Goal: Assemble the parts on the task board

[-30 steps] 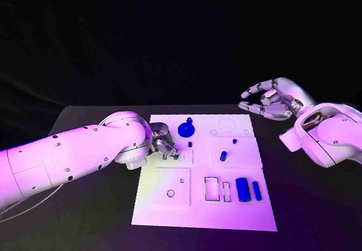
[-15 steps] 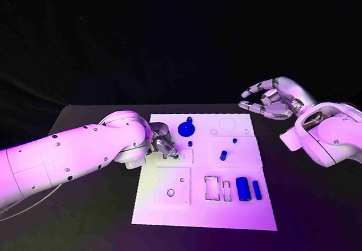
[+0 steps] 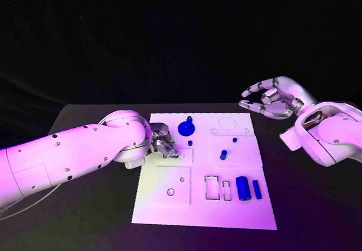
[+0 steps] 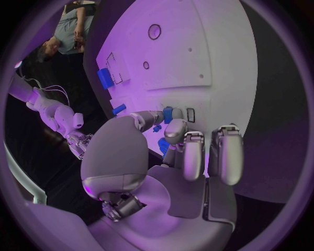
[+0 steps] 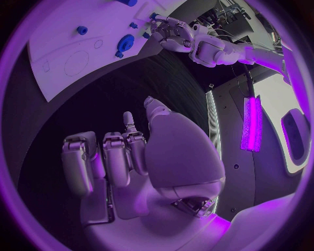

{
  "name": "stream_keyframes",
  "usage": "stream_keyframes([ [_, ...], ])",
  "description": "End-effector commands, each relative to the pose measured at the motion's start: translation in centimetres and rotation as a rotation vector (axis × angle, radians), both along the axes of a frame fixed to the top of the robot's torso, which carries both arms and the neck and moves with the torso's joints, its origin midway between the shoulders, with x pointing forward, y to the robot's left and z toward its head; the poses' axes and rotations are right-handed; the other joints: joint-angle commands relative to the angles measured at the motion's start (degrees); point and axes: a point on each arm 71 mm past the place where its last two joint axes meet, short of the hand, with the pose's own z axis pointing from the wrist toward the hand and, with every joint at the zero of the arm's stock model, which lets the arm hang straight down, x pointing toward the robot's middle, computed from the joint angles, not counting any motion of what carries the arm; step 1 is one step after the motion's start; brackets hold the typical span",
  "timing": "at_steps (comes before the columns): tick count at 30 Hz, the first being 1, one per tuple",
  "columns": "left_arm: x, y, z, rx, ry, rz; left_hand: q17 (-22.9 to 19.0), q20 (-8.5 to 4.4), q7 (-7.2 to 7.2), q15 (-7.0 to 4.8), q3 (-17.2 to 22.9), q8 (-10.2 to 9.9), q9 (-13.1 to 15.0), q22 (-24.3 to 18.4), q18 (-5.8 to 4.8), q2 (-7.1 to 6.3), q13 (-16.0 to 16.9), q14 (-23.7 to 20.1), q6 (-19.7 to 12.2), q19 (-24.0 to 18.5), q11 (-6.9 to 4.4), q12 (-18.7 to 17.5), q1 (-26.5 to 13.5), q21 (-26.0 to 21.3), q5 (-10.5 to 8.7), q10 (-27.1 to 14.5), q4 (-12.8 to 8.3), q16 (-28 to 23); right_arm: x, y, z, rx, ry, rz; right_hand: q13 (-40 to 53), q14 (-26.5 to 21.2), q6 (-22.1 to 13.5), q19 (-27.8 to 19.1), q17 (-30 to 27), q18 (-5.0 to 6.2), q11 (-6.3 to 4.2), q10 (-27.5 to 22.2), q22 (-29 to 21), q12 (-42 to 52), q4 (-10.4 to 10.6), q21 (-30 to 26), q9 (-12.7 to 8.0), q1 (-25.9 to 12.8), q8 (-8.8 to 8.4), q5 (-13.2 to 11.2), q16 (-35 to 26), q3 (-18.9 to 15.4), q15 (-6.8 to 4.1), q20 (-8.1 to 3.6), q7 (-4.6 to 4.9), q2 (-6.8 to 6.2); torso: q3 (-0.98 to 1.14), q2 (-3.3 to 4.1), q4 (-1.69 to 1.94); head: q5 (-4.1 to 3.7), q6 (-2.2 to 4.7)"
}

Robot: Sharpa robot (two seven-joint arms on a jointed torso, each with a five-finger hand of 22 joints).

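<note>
The white task board [image 3: 204, 208] lies mid-table. My left hand [image 3: 163, 143] hangs low over its upper left part. Thumb and a finger pinch a small blue part [image 4: 167, 115] just beside a small rectangular slot [image 4: 190, 115]. My right hand [image 3: 269, 101] is raised off the board's far right corner, its fingers curved and apart around nothing. On the board stand a round blue gear-like part [image 3: 185, 127], a tiny blue piece [image 3: 190, 143] and a blue peg [image 3: 223, 155]. A blue cylinder [image 3: 243, 189] and a thin blue bar [image 3: 257, 190] lie near the right edge.
The black table [image 3: 89, 238] runs round the board on all sides. Outlined recesses [image 3: 212, 188] and a small ring hole [image 3: 170, 192] mark the board's near half. In the right wrist view the gear [image 5: 125, 42] and my left hand [image 5: 171, 32] show beyond the palm.
</note>
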Motion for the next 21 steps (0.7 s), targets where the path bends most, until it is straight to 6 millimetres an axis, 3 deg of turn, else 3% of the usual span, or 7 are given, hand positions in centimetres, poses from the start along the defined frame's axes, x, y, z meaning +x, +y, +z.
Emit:
stream_keyframes([
  [1, -0.16, -0.05, -0.20, 0.015, 0.011, -0.011, 15.10, -0.44, -0.46, -0.36, 10.49, 0.33, -0.05, 4.90, -0.38, 0.44, 0.04, 6.17, 0.78, 1.44, -0.05, 0.26, -0.04, 0.20, 0.27, 0.25, -10.92, 0.21, -0.06, 0.13, -0.03, -0.009, -0.002, 0.014, 8.66, 5.60, 0.35, 6.08, 13.56, -0.82, -0.13, 0.07, 15.06, -0.01, 0.13, 0.31, 0.01, -0.30, 0.33, 0.22, -0.23, 0.10, -0.55, -0.31, 0.01, 0.04, 0.02, 0.01, -0.06, 0.06, 0.04],
  [11, -0.05, -0.05, -0.21, 0.011, 0.010, -0.003, 15.10, -0.48, -0.55, -0.42, 10.74, 0.50, -0.06, 4.91, -0.38, 0.87, 0.18, 6.17, 0.95, 1.44, -0.12, 0.41, -0.36, 0.20, 0.42, 0.48, -10.75, 0.21, -0.04, 0.13, -0.05, -0.009, -0.003, 0.014, 8.64, 5.59, 0.36, 6.08, 13.52, -0.82, -0.15, 0.05, 15.06, -0.03, 0.12, 0.31, 0.00, -0.42, 0.37, 0.30, -0.24, 0.10, -0.57, -0.32, -0.01, 0.06, 0.06, 0.00, -0.02, 0.04, -0.05],
  [21, 0.04, -0.30, -0.44, 0.033, 0.037, -0.021, 15.10, -0.67, -1.22, -0.81, 10.48, 1.05, -0.26, 4.70, -0.33, 2.21, 0.60, 6.17, 1.67, 1.32, -0.61, 0.94, -3.66, 0.07, -0.24, 1.30, -9.05, 0.21, -0.07, 0.11, -0.06, -0.009, -0.002, 0.013, 8.64, 5.59, 0.36, 6.08, 13.52, -0.82, -0.15, 0.05, 15.06, -0.03, 0.12, 0.31, 0.00, -0.42, 0.37, 0.30, -0.24, 0.10, -0.57, -0.32, -0.01, 0.06, 0.05, 0.03, -0.08, -0.01, -0.19],
])
